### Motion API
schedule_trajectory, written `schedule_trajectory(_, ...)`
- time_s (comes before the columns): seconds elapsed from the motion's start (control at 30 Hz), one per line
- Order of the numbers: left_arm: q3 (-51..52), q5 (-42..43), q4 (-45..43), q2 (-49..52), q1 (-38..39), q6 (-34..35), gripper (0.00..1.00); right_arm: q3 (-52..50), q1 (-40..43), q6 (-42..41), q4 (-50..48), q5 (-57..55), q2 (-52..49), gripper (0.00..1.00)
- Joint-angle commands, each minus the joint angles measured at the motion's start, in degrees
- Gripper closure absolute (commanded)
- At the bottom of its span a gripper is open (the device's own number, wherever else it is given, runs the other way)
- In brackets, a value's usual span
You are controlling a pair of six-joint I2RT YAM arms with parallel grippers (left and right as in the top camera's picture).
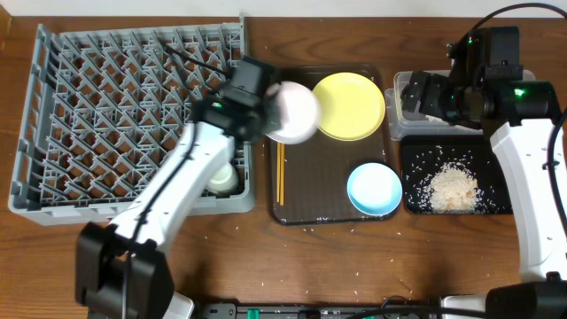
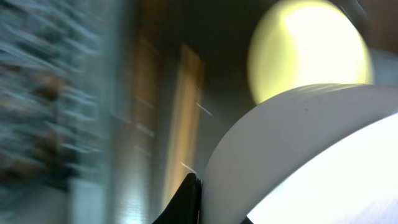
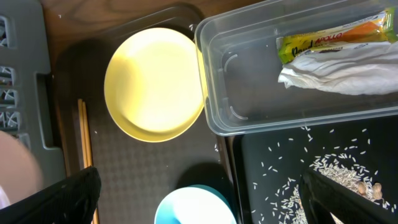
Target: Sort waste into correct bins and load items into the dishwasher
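Note:
My left gripper (image 1: 268,108) is shut on the rim of the white bowl (image 1: 294,112) and holds it above the brown tray's far left corner, beside the grey dish rack (image 1: 106,106). The left wrist view is blurred, with the bowl (image 2: 298,155) against one finger. The white cup (image 1: 222,180) stands in the rack's near right corner. The yellow plate (image 1: 348,106), light blue bowl (image 1: 374,189) and chopsticks (image 1: 281,173) lie on the brown tray. My right gripper (image 3: 202,190) is open and empty. The clear tub (image 3: 249,93) holds the wrapper (image 3: 336,37) and napkin (image 3: 348,71). Rice (image 1: 452,186) lies in the black tray (image 1: 500,199).
The dark brown serving tray (image 1: 310,199) lies between the rack and the bins. The right arm covers most of the clear tub in the overhead view.

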State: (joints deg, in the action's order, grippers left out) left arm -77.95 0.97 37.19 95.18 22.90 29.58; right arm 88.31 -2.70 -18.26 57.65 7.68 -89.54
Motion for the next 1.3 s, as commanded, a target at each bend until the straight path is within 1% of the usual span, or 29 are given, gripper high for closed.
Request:
schedule_trajectory(0.0, -0.4, -25.3, -0.5, -2.8, -4.1, -8.1, 0.93, -0.4, 0.1, 0.3, 0.0, -0.4, -0.4, 0.01)
schedule_trajectory(0.03, -0.4, -29.9, -0.5, -2.8, -4.3, -8.8, 0.93, -0.4, 0.0, 0.3, 0.0, -0.4, -0.4, 0.01)
schedule_trajectory(0.1, -0.3, -42.2, -0.4, -2.3, -4.3, -11.1, 0.93, -0.4, 0.1, 0.3, 0.0, -0.4, -0.4, 0.01)
schedule_trajectory(0.2, 0.2, -56.6, -0.1, -1.0, -4.2, -11.5, 0.93, -0.4, 0.0, 0.3, 0.0, -0.4, -0.4, 0.01)
schedule_trajectory(0.27, 1.2, -64.8, 0.3, -0.2, -4.2, -9.7, 0.93, -0.4, 0.0, 0.3, 0.0, -0.4, -0.4, 0.01)
schedule_trajectory(0.37, 2.0, -73.9, 2.6, 1.2, -3.7, -6.1, 0.93, -0.4, 0.1, 0.3, 0.0, -0.4, -0.4, 0.01)
schedule_trajectory(0.5, 2.1, -75.7, 5.9, 4.3, -1.2, -4.1, 0.92, -0.4, 0.0, 0.3, 0.0, -0.4, -0.4, 0.01)
schedule_trajectory(0.63, 3.0, -81.7, 10.8, 7.3, 1.6, 2.2, 0.93, -0.4, 0.1, 0.3, 0.0, -0.4, -0.4, 0.01)
schedule_trajectory(0.73, 5.2, -81.7, 12.9, 8.0, 2.7, 6.6, 0.93, -0.4, 0.1, 0.3, 0.0, -0.4, -0.4, 0.01)
schedule_trajectory(0.9, 10.4, -82.1, 12.9, 8.1, 2.9, 12.8, 0.93, -0.4, 0.0, 0.3, 0.0, -0.4, -0.4, 0.01)
schedule_trajectory(1.07, 10.4, -75.1, 11.0, 8.2, 3.1, 13.0, 0.93, -0.4, 0.0, 0.3, 0.0, -0.4, -0.4, 0.01)
schedule_trajectory(1.27, 10.4, -74.6, 9.9, 8.2, 6.7, 12.8, 0.93, -0.4, 0.0, 0.3, 0.0, -0.4, -0.4, 0.01)
